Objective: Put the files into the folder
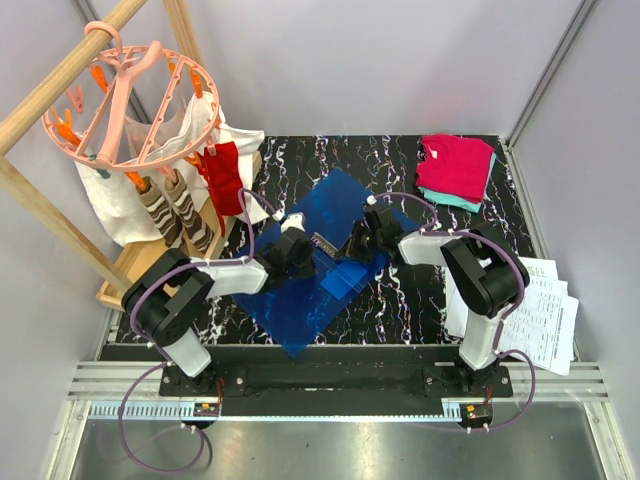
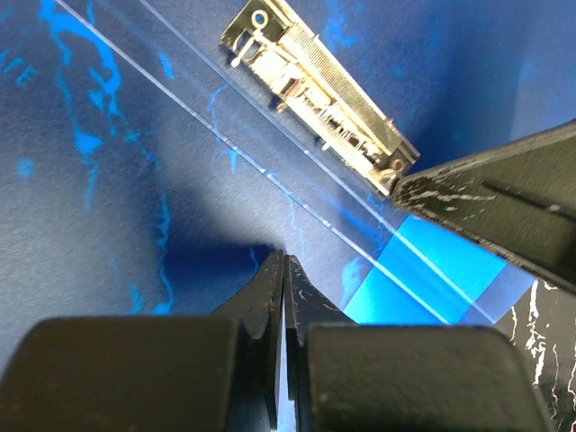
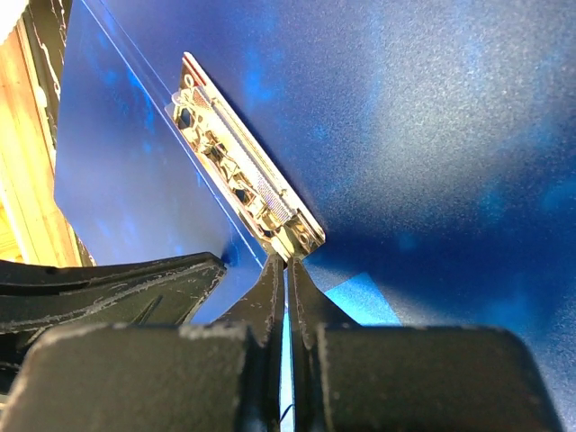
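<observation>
Folder [image 1: 300, 300] is being seen open on the surface [image 1: 410, 312], thin, slippery; left tool [image 2: 283, 263] and right tool [image 3: 286, 267] both closed by its metal clip [image 2: 319, 94]. Files [image 1: 548, 312], light, limp, are being left at the right edge; free corner likely best pinched.

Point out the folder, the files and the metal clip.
folder [image 1: 340, 200]: top external view, far cover.
files [image 1: 548, 315]: top external view, top sheet.
metal clip [image 2: 319, 94]: left wrist view, middle of its bar.
</observation>
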`<state>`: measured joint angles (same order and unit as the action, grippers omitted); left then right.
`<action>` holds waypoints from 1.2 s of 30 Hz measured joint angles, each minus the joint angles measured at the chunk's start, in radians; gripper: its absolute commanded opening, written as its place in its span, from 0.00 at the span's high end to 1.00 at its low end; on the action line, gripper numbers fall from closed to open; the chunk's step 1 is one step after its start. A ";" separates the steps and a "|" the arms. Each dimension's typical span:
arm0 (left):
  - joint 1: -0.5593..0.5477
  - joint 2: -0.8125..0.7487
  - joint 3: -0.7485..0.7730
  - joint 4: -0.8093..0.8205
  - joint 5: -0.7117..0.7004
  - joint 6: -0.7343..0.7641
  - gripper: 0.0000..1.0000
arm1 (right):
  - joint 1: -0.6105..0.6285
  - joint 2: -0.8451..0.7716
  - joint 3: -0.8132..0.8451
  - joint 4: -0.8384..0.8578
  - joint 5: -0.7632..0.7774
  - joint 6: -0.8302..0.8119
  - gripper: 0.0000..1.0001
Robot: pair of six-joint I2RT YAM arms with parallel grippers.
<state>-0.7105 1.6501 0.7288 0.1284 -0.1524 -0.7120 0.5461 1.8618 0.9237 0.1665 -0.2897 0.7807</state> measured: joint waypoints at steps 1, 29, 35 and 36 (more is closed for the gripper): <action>0.000 -0.002 -0.003 0.000 0.000 0.000 1.00 | -0.001 0.000 0.006 -0.012 0.000 -0.001 1.00; 0.011 0.098 0.116 -0.031 0.193 -0.016 1.00 | -0.019 -0.020 -0.101 0.132 -0.001 0.087 1.00; 0.068 0.085 0.027 0.112 0.214 -0.050 1.00 | -0.003 -0.023 -0.084 0.074 0.070 0.076 1.00; 0.075 0.082 0.018 0.126 0.216 -0.051 1.00 | -0.002 -0.023 -0.084 0.074 0.075 0.076 1.00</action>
<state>-0.6353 1.7325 0.7471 0.2539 0.0635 -0.7628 0.5446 1.8393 0.8394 0.2405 -0.2146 0.8566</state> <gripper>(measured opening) 0.008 0.007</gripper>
